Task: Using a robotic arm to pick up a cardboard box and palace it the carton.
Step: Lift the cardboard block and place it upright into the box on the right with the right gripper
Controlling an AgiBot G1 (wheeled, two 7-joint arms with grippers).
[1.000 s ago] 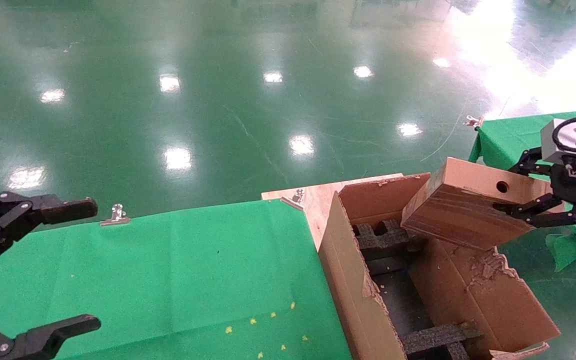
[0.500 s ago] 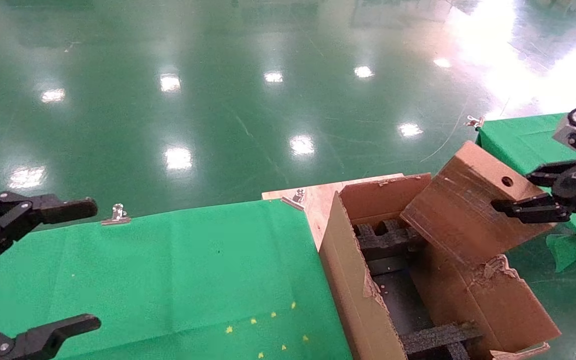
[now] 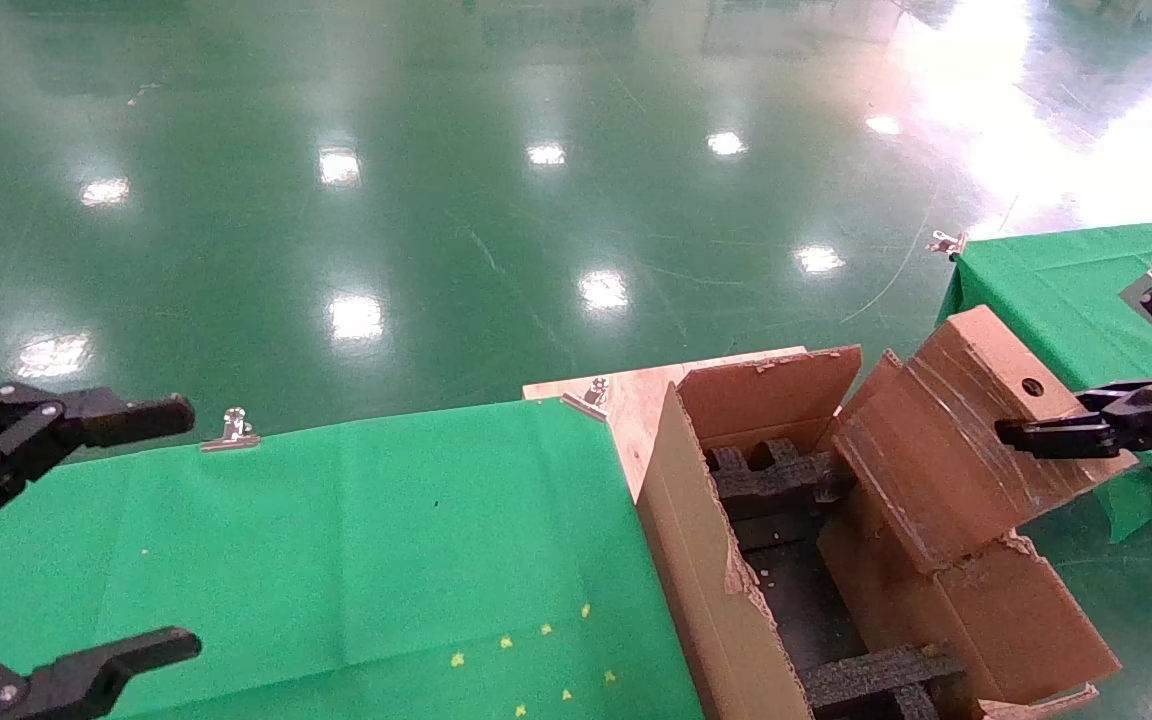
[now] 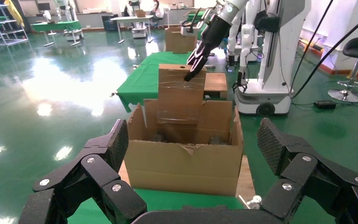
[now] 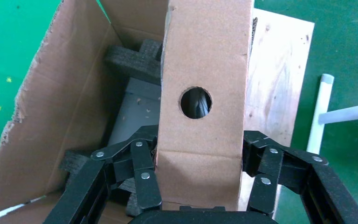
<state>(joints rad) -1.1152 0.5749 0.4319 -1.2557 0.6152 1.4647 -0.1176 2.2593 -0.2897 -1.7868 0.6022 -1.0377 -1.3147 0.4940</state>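
carton (image 3: pixel 706 560) mouth open above, foam dividers (image 3: pixel 776 475) inside — torn flaps (image 3: pixel 996 610) flank

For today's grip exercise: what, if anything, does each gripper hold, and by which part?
The right gripper clamps the cardboard box by its holed end's sides; the left gripper holds nothing.

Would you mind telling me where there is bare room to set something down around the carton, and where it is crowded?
The green cloth between the left gripper and the carton lies bare except for yellow specks. Another bare cloth patch lies beyond the right gripper. Inside the carton, black foam dividers and the cardboard box, held by the right gripper, crowd the far end.
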